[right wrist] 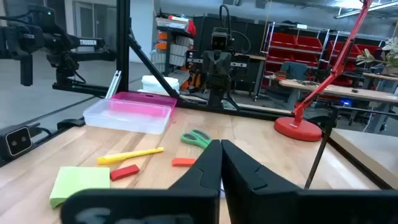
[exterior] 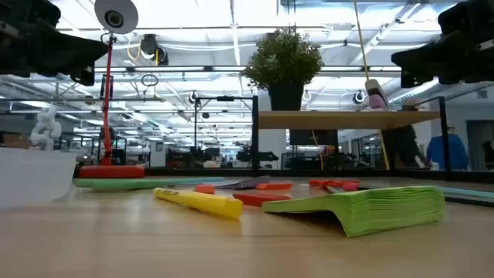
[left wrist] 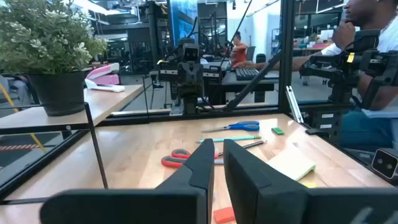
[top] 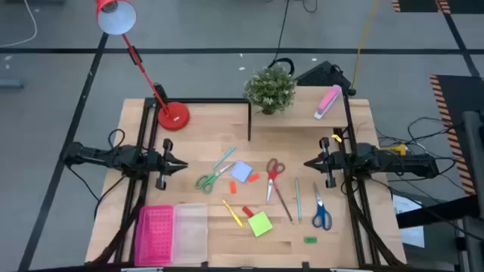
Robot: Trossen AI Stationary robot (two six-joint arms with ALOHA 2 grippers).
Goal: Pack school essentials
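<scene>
- Left gripper [top: 180,164]: at the left edge of the table, above the surface, tip facing the table's middle. Fingers [left wrist: 202,168] clenched to a narrow slit, nothing between them.
- Right gripper [top: 308,162]: mirrored at the right edge, also above the surface, tip facing the middle. Fingers [right wrist: 208,165] pressed nearly together, grasping nothing.
- Both grippers well apart from all stationery.
- Green-handled scissors [top: 209,179]: left of centre, just beside the pale-blue note pad [top: 240,171].
- Red-handled scissors [top: 274,172]: centre, blades pointing toward the near edge.
- Blue-handled scissors [top: 321,215]: right side, below the right gripper in the high view.
- Green note pad [top: 259,224]: near the front edge, centre; a thick stack in the low view, one edge lifted off the table.
- Yellow marker [top: 233,213]: just left of the green note pad; small red block [top: 247,211] between them.
- Orange block [top: 253,178]: right of the pale-blue pad.
- Small green block [top: 310,240]: near the front edge, right of the green pad.
- Thin pens [top: 297,199]: between the red and blue scissors.
- Pink tray [top: 153,234] with clear lid [top: 190,230] beside it: front-left corner, no stationery visible inside.
- Raised shelf [top: 299,113] at the back: potted plant [top: 270,90] and pink-and-white block [top: 327,101].
- Red desk lamp [top: 172,115]: back-left.
</scene>
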